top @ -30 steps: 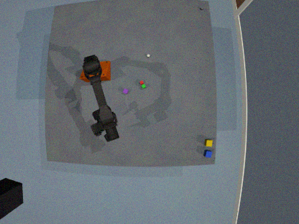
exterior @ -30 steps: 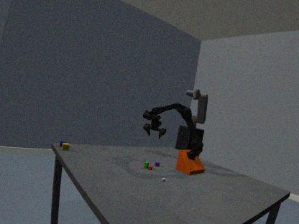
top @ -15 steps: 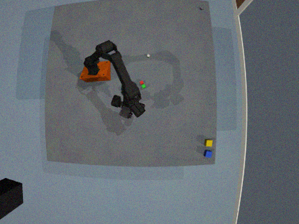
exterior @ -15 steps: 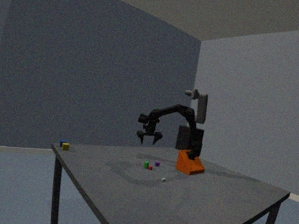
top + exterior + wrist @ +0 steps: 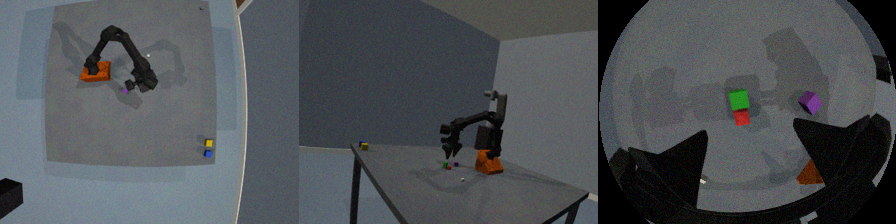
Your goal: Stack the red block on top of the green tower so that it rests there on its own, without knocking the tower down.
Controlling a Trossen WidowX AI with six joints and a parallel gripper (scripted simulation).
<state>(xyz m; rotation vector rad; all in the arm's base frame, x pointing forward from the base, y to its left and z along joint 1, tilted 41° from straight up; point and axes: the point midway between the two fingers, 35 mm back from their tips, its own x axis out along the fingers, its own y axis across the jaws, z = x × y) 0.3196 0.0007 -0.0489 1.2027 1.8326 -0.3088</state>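
- One black six-joint arm (image 5: 471, 120) was bolted to an orange wedge-shaped base (image 5: 488, 163) on the dark grey table top (image 5: 500, 194), folded over with its wrist pointing down.
- Its black parallel-jaw gripper (image 5: 451, 152) was wide open with nothing between the fingers, hanging above the table without touching any block.
- From the wrist camera, the two dark fingertips framed the bottom of the view, and the small red cube (image 5: 741, 119) sat between and beyond them, resting on the table.
- That red cube was right up against the small green cube (image 5: 738, 100), touching or very nearly so; side view showed the same pair, green (image 5: 445, 165) and red (image 5: 449, 167), both on the table just below the gripper.
- Couldn't tell whether the green one was a single block or a stack, too small to make out.
- Small purple cube (image 5: 810, 102) sat near them, off to one side and apart; it also showed in the top view (image 5: 125, 90) just beside the gripper.
- Tiny white cube (image 5: 462, 179) lay on its own, further out on the table.
- Yellow cube (image 5: 208, 143) and blue cube (image 5: 208, 154) sat side by side at a far corner of the table, well apart from everything else.
- From the top view the arm hid the red and green cubes.
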